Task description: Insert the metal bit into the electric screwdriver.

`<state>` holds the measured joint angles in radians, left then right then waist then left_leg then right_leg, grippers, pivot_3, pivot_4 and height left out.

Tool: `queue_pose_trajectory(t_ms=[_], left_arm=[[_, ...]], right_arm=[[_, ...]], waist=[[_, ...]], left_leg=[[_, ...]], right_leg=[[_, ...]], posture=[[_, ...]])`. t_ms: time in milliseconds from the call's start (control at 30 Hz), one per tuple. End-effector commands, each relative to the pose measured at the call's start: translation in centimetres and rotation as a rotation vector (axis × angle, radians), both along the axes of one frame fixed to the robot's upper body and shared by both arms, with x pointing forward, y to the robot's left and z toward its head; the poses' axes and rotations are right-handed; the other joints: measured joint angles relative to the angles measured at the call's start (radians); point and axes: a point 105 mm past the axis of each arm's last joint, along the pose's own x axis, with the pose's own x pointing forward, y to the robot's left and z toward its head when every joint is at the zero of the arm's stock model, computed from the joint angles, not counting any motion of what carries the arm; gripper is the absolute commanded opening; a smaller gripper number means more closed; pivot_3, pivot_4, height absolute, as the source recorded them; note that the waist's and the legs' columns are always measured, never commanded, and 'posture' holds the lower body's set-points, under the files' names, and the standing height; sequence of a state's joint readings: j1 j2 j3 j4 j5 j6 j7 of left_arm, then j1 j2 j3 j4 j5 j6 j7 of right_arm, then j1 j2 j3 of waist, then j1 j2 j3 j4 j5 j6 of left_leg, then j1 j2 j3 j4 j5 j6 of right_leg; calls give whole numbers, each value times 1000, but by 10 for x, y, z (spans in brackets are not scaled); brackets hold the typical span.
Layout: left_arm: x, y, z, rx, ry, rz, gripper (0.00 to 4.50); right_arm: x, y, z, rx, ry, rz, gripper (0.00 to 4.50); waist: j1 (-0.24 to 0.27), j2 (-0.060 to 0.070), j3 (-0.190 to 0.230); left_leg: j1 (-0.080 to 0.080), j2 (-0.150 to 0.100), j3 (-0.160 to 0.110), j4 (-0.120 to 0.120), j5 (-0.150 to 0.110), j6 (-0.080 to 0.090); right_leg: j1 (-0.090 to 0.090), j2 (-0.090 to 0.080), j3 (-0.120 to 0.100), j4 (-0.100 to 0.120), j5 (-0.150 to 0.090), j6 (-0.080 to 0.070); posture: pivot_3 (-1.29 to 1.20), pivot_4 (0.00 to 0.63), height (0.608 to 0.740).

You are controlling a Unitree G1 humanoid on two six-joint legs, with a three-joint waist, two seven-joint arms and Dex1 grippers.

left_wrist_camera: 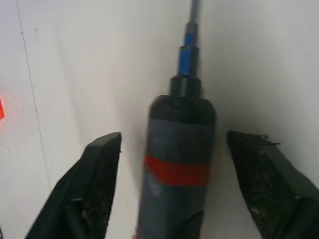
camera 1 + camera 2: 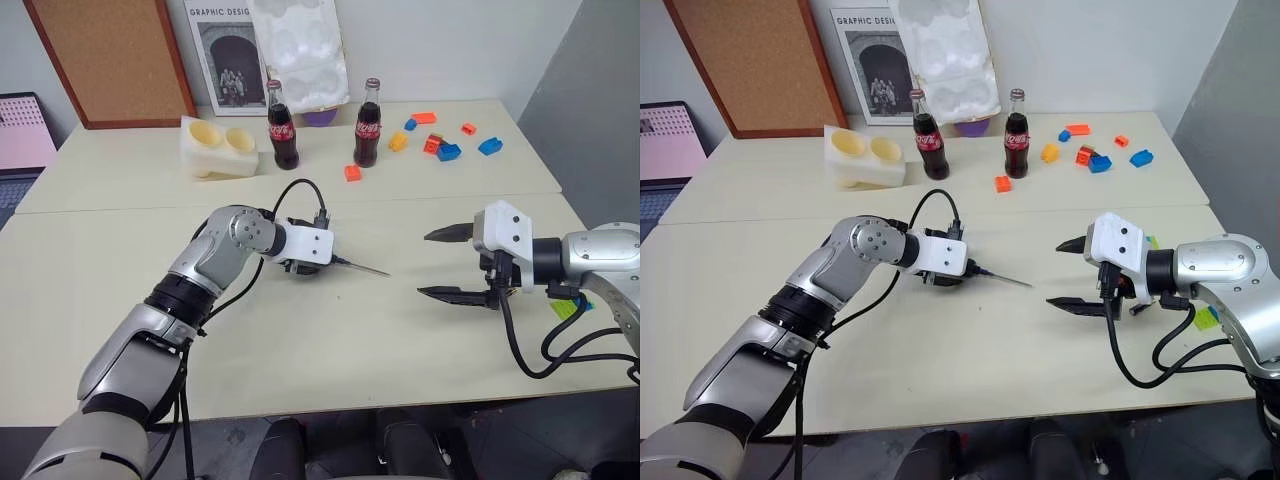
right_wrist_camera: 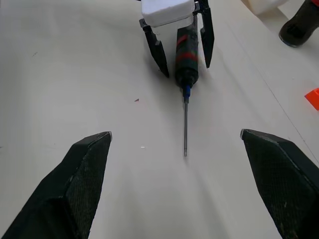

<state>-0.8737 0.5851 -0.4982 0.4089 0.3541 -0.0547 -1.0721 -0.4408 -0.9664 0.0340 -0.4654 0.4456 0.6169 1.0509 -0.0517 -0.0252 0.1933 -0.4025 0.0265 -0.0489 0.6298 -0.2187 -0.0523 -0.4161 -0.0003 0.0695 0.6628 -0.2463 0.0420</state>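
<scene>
Head-camera view, centre of the frame: my left gripper (image 2: 300, 265) is lowered to the cream table (image 2: 300, 340), with the electric screwdriver (image 3: 187, 59) lying between its two black fingers. In the left wrist view the fingers (image 1: 94, 184) stand apart on either side of the black, red-banded body with a strip of table showing on each side, so I read the jaws as spread and gripping nothing. The metal bit (image 2: 362, 267) projects from the screwdriver's blue tip and runs toward the right of the frame, lying along the tabletop; in the right wrist view it appears as a thin grey rod in line with the tool.

Right of centre: my right gripper (image 2: 452, 264) hangs above the table, well apart from the bit's free end, fingers spread wide and empty. The right wrist view looks between these fingers straight at the bit, the screwdriver and the left gripper beyond.

Upper part of the frame, far table: two cola bottles (image 2: 282, 126), a cream moulded tray (image 2: 218, 146) left of them, and scattered orange and blue blocks (image 2: 445, 146) toward the upper right. A cork board (image 2: 110, 55) and a poster (image 2: 225, 50) lean against the wall at upper left. A green item (image 2: 566, 308) lies near the right edge; what it is I cannot tell.
</scene>
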Motion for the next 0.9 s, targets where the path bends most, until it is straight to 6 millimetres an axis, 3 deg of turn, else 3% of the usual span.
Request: queue_pose_trajectory(t_ms=[33,233,400,567,733,900], left_arm=[[-9,0,-20,4,87,0,4355],[-6,5,36,-329,67,102,4457],[-16,57,80,-593,84,291,4457],[-65,143,65,-624,96,597,4457],[-90,160,55,-667,135,675,4457],[-98,158,56,-741,160,660,4457]], right_arm=[[-1,-1,6,-6,-40,2,4356],[3,-8,6,-15,-57,-37,4356],[2,-19,5,0,-72,-86,4356],[0,-45,3,28,-68,-199,4356],[-1,-45,3,59,-58,-215,4356],[-2,-33,0,77,-20,-165,4356]], waist=[[0,0,0],[0,-1,0],[-4,-2,1],[-12,-2,1],[3,-5,3],[19,-5,3]], left_leg=[[1,0,0,0,0,0],[1,0,0,0,0,0],[1,1,-1,0,0,0],[2,1,-1,0,0,0],[2,2,-1,0,0,0],[5,2,-2,3,0,-1]], right_leg=[[1,0,0,0,0,0],[2,0,0,0,0,0],[1,1,-1,1,0,0],[2,0,0,0,0,0],[1,0,-2,2,0,-1],[5,-1,-2,0,-2,-8]], posture=[[0,150,740],[0,150,740],[0,150,740],[0,150,740],[0,150,740],[0,150,740]])
